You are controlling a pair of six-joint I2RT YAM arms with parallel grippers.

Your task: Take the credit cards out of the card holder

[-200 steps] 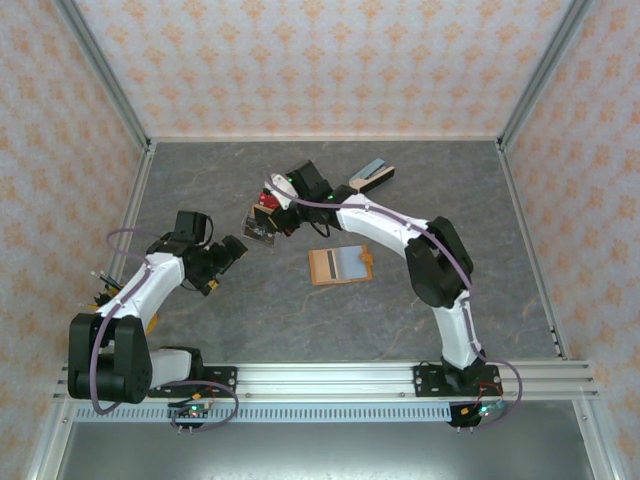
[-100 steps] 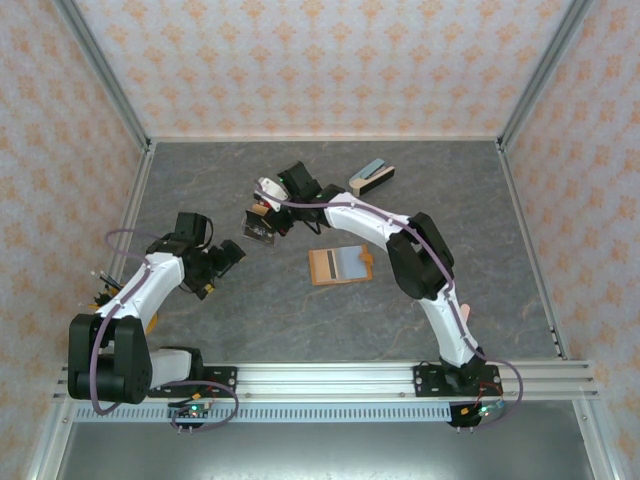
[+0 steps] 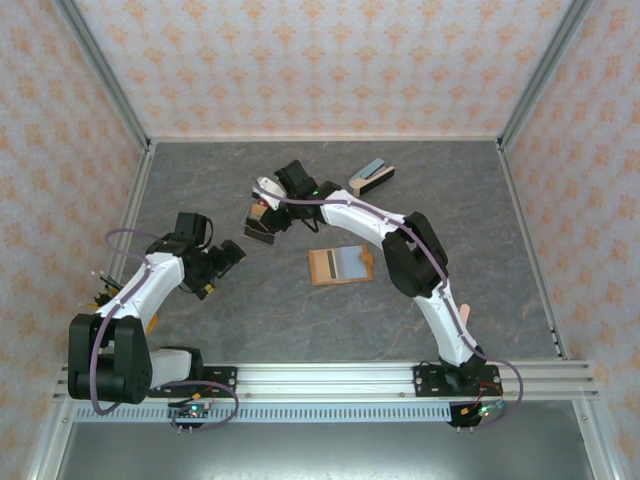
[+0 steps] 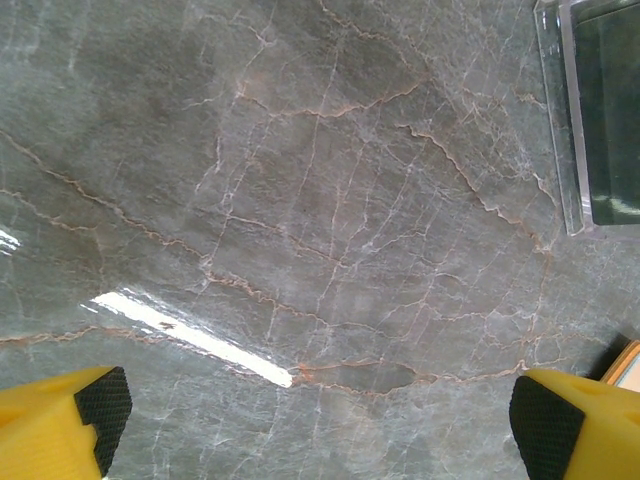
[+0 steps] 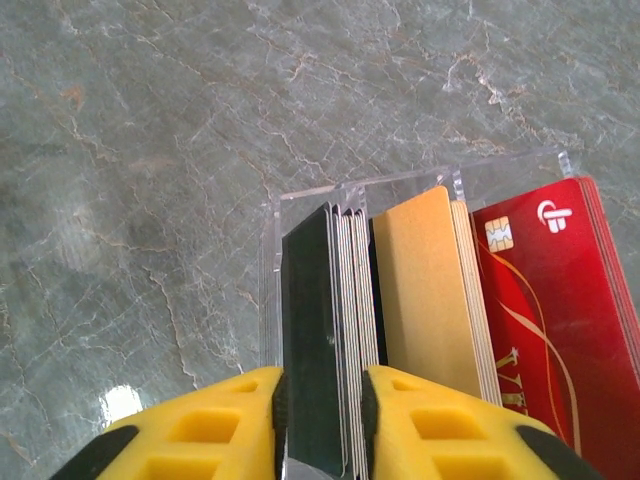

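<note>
I see the clear card holder (image 5: 308, 192) (image 3: 260, 228) standing left of centre on the table (image 4: 300, 200), with black (image 5: 312, 330), tan (image 5: 420, 290) and red cards (image 5: 545, 300) upright in its slots. My right gripper (image 5: 322, 385) is opening just over the black stack. A tan wallet (image 3: 340, 265) lies flat nearby to the right, and my left gripper (image 4: 320, 420) hangs above the table, fingers spread wide.

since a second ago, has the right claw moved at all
yes, the right claw, opening over the cards, has edged a little left, farther from the wedge
</note>
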